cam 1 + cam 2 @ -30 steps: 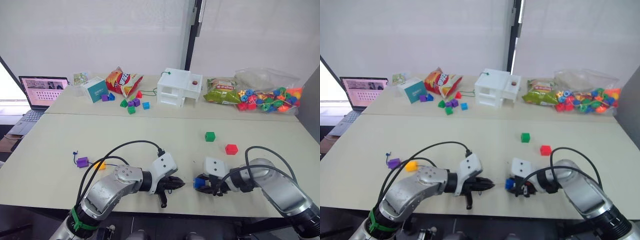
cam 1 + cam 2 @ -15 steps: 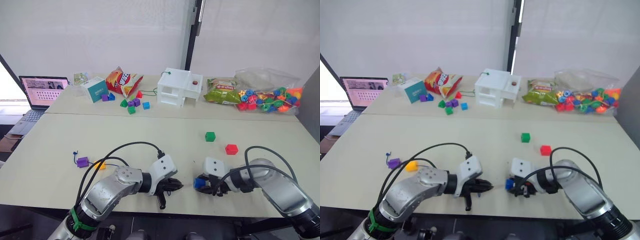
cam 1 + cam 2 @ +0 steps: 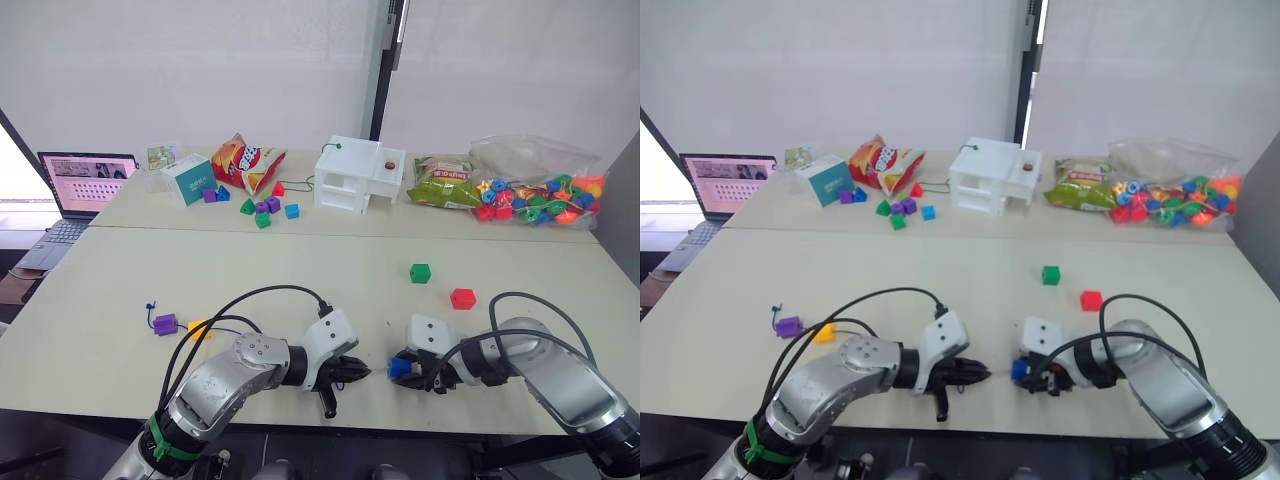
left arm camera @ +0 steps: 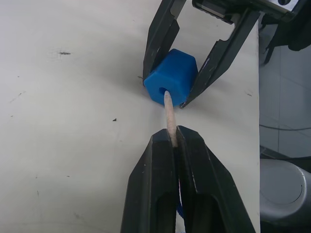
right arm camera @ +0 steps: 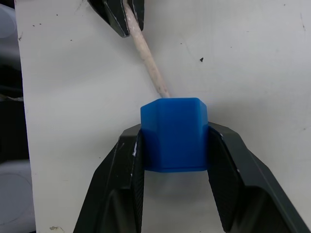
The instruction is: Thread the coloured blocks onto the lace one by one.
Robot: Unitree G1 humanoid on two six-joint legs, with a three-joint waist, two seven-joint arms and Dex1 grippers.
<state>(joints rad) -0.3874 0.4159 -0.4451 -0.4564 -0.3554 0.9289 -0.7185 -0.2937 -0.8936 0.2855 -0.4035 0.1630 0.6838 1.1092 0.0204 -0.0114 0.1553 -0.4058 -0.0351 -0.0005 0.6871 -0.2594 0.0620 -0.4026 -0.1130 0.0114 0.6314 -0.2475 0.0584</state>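
Left gripper is pinching the lace tip, which is entering the blue block clamped by the right gripper at the table's near edge. Best pushing straight, block steady.

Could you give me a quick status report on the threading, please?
Left gripper shut on lace tip. Right gripper shut on blue block. Tip at the block's hole. Nothing in the way.
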